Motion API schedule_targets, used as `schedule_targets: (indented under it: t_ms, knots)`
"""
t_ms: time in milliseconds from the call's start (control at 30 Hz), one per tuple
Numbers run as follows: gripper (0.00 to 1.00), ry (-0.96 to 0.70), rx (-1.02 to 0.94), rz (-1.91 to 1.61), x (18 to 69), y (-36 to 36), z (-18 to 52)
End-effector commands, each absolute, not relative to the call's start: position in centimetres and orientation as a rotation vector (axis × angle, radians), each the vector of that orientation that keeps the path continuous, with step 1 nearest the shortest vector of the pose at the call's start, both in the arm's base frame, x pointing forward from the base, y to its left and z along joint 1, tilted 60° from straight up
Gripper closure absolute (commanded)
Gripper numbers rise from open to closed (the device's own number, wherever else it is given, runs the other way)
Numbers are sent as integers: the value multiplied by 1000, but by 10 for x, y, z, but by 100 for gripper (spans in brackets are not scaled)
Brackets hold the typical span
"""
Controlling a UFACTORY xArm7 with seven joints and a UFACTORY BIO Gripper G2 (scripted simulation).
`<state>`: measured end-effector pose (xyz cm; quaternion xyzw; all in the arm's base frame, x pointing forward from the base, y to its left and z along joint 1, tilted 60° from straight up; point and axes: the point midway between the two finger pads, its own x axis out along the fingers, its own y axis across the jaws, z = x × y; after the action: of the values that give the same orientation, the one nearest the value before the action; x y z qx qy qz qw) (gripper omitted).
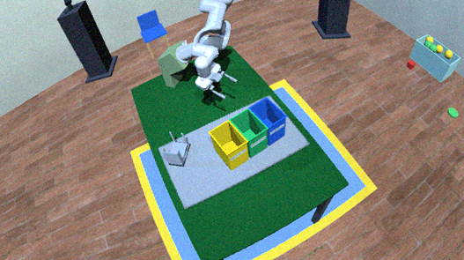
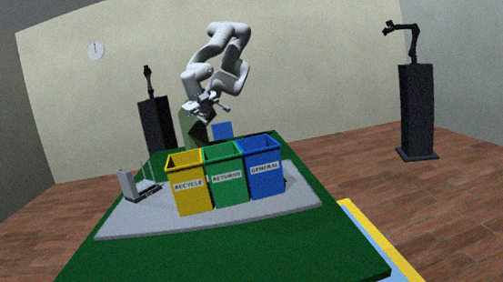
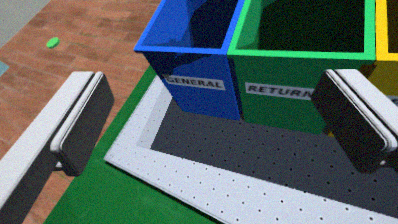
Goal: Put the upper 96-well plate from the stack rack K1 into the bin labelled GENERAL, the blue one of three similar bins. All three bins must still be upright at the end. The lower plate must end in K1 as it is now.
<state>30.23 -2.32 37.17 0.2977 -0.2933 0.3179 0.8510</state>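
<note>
A seven-joint xArm 7 (image 1: 212, 21) (image 2: 226, 54) is shown finished in glossy white, its tubular links curved and joined by rounded housings, while the BIO Gripper G2 (image 1: 216, 83) (image 2: 216, 116) (image 3: 212, 122) is fitted with pale, straight fingers faced by dark, round-cornered rectangular pads (image 3: 90, 125)
</note>
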Motion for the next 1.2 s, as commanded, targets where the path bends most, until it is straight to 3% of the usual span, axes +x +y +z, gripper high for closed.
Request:
schedule_targets:
  t_ms: [0,1167]
  knots:
    - [63,-673,635,558,319,-36,377]
    - [63,-800,675,32,364,-127,365]
